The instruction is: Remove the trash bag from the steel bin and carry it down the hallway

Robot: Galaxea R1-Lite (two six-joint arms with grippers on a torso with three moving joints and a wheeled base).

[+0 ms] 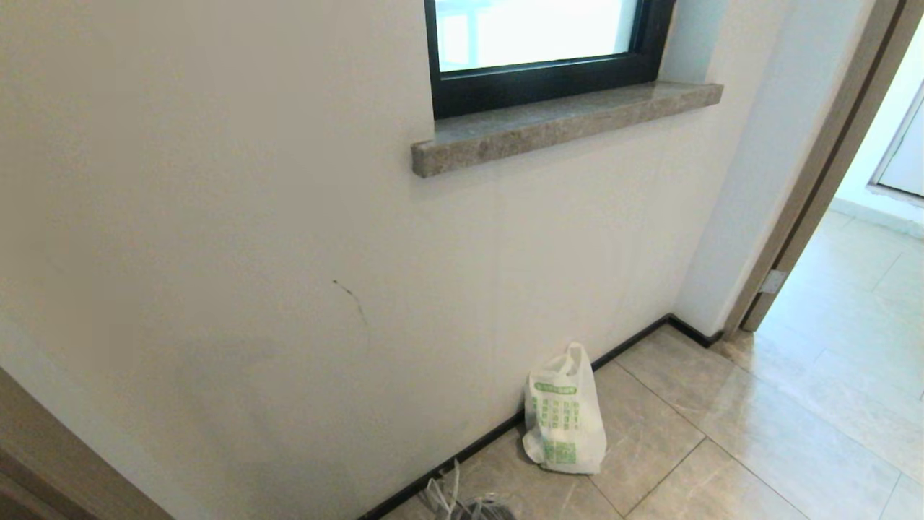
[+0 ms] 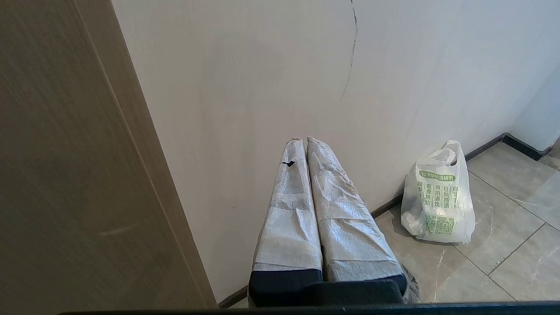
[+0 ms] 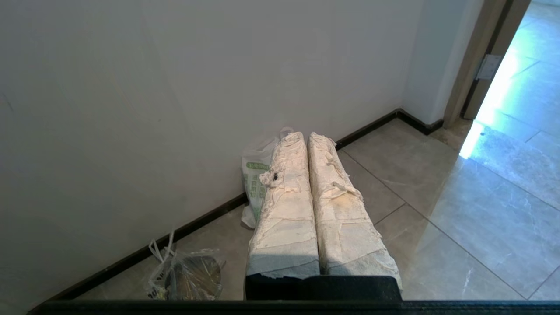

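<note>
Neither gripper appears in the head view. There the trash bag (image 1: 564, 415) sits on the beige floor tiles (image 1: 758, 433) of the hallway, upright and slumped a little, right against the black baseboard (image 1: 635, 336) below the window sill (image 1: 563, 126). A second, clear bundle (image 1: 465, 505) lies near it along the same wall. No steel bin shows in any view, so the bag is already out of it.

In the left wrist view, the left gripper (image 2: 304, 140) hangs in the air in front of the white wall (image 2: 262, 65), its taped fingers pressed together with nothing between them. The trash bag (image 2: 438, 197) stands on the floor well apart from it, handles up and loose.

In the right wrist view, the right gripper (image 3: 305, 134) is likewise clenched and empty, its fingers partly covering the trash bag (image 3: 256, 179) behind them. The clear bundle with a dark round thing inside (image 3: 188, 273) lies by the baseboard, nearer the camera.

My reading: the removal is done and the bag has been set down by the wall. Whether this spot is the intended end of the carry, I cannot tell; if not, a fresh grasp of the handles is left.
</note>
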